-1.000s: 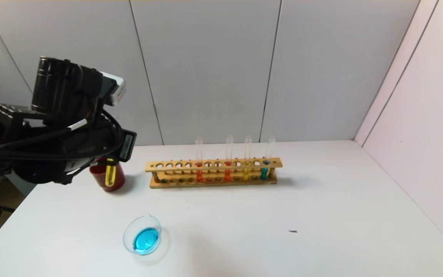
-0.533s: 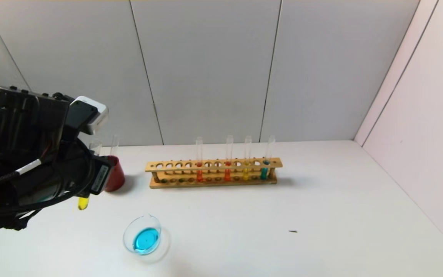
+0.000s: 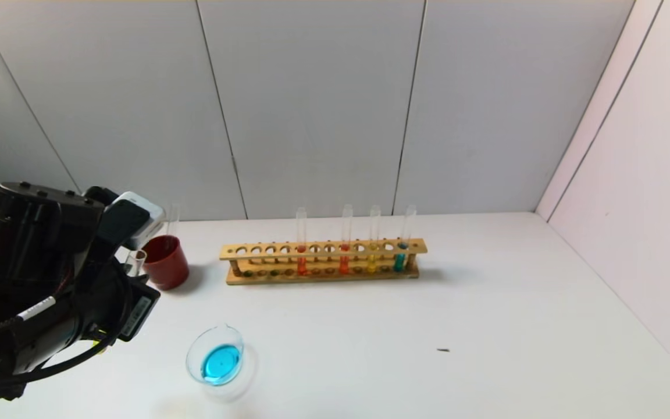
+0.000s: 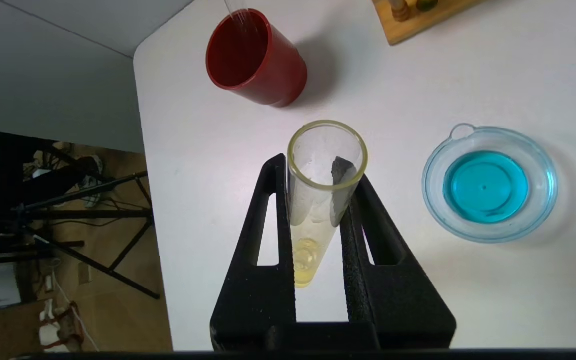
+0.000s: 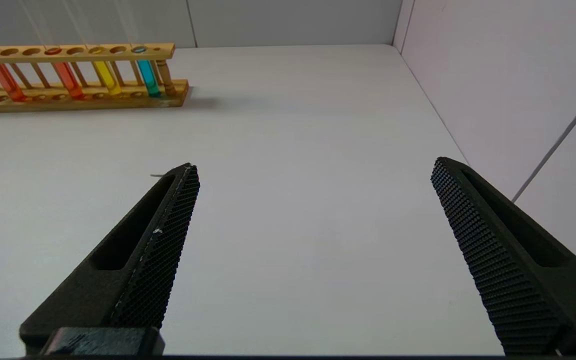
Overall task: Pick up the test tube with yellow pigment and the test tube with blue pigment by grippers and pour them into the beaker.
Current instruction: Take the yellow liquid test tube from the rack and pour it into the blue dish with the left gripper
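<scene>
A: What is at the left side of the table?

B: The left gripper (image 4: 318, 200) is there, above the table's left edge. Its two fingers (image 4: 268, 220) are closed on the yellow tube (image 4: 318, 200), which leans to one side between them with the open mouth up. A little yellow liquid sits at its bottom.

A: And next to it?

B: A red cup (image 3: 164, 261) stands just behind the gripper, with an empty glass tube leaning inside it. In front and a bit to the right is the beaker (image 3: 216, 362), apart from the tube, with blue liquid in it.

A: Further right?

B: The wooden rack (image 3: 323, 262) stands in the middle, near the back wall. It holds two orange tubes, one yellow and one teal-green.

A: The right gripper (image 5: 313, 235)?

B: It hangs over the bare right part of the table (image 5: 293, 150), fingers wide apart, holding nothing.
</scene>
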`<state>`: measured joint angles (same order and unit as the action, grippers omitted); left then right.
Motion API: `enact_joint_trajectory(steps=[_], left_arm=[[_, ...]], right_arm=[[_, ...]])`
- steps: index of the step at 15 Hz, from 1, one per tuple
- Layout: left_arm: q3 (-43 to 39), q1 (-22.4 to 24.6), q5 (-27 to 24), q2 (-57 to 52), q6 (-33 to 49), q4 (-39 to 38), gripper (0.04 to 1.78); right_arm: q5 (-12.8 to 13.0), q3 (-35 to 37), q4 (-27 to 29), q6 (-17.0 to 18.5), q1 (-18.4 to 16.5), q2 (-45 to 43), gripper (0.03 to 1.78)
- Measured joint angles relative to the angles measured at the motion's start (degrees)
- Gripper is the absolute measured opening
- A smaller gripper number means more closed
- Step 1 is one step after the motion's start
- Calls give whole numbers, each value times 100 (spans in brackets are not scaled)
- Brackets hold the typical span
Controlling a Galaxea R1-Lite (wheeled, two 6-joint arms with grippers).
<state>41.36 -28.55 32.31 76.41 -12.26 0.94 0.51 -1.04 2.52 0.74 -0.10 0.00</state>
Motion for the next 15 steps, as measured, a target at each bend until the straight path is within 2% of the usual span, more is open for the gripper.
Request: enact_joint_trajectory(steps=[15], left_arm=[[-394, 20, 10, 958, -1877, 167, 31]], right_arm=[[-2, 0, 1, 2, 0, 0, 170]])
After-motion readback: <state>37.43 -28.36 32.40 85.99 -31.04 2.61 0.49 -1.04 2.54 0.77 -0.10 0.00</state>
